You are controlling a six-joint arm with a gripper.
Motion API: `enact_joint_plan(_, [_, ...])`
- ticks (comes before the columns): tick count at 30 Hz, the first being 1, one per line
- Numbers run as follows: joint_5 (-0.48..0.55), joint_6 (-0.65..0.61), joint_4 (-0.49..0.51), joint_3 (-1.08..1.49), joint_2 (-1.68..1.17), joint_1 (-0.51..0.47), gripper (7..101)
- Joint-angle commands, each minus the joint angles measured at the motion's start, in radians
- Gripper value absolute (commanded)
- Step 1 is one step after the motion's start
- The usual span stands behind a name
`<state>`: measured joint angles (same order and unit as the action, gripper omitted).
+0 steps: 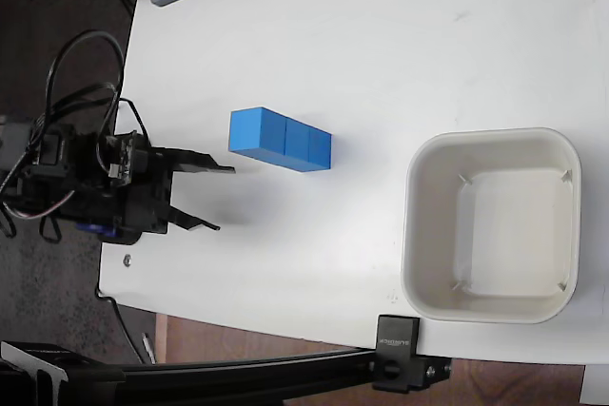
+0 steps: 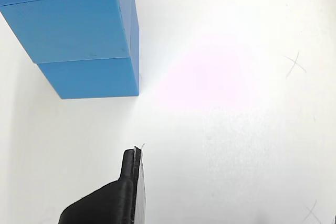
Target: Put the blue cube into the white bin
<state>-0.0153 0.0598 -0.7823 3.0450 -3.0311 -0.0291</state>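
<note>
**Three blue cubes in a stack, gripper apart from them with nothing held**

The blue cubes (image 1: pixel 280 140) stand one on top of another in a short stack on the white tabletop (image 1: pixel 381 35), running slightly downward to the right in the fixed view. Nothing in their look tells one from another. In the wrist view the same stack (image 2: pixel 79 30) fills the upper left corner, seen from the side, with the bottom cube lowest in the picture.

The white bin (image 1: pixel 419 225) stands well apart from the stack, at the right edge of the fixed view, upright and with nothing in it.

The gripper (image 1: pixel 221 199) is left of the cubes in the fixed view, near the tabletop's left edge, its two black fingers spread wide and holding nothing. It touches no cube. In the wrist view only one finger (image 2: pixel 128 182) shows, at the bottom; its height above the surface is hard to judge.

A black clamp (image 1: pixel 398 364) grips the tabletop's lower edge below the bin.
</note>
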Motion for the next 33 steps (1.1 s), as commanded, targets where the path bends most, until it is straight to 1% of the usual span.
enact_joint_plan(1, [-0.009, 0.002, 0.011, -0.051, -0.021, 0.006, 100.3])
enact_joint_plan(12, [-0.014, 0.005, 0.011, -0.051, -0.021, 0.006, 100.3])
enact_joint_plan(20, [-0.081, 0.049, 0.011, -0.051, -0.021, 0.003, 100.3])
enact_joint_plan(24, [-0.031, 0.043, 0.002, -0.087, -0.021, -0.043, 100.3])
enact_joint_plan(26, [-0.02, 0.035, -0.023, -0.132, -0.021, -0.052, 100.3])
enact_joint_plan(29, [-0.012, 0.014, -0.106, -0.224, -0.021, -0.077, 100.3])
enact_joint_plan(33, [0.101, -0.029, -0.193, -0.36, -0.021, -0.183, 100.3])
